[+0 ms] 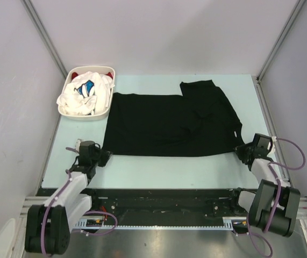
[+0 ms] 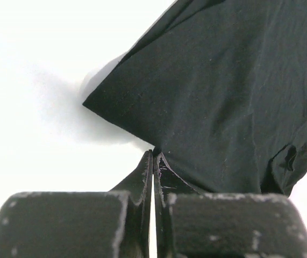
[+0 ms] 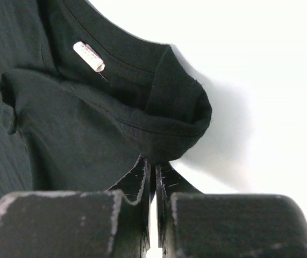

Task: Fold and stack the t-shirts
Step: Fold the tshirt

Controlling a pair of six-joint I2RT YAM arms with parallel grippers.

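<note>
Black tee [image 1: 169,123] long axis L-R, collar [image 3: 137,54] right

I'm seeing a white oval plastic basket [image 1: 83,116] sitting at the far-left corner of the pale blue-green table [image 1: 158,164], close to the left wall panel [image 1: 13,97]. A back panel [image 1: 164,32] & right panel [image 1: 304,80] are closing in the rest, w/ alu posts [image 1: 45,37] running up at both rear corners. A black rail [image 1: 164,200] is lying along the near edge, steel sheet [image 1: 169,242] below it. On both wrist cams the tabletop is washing out to white.
</note>
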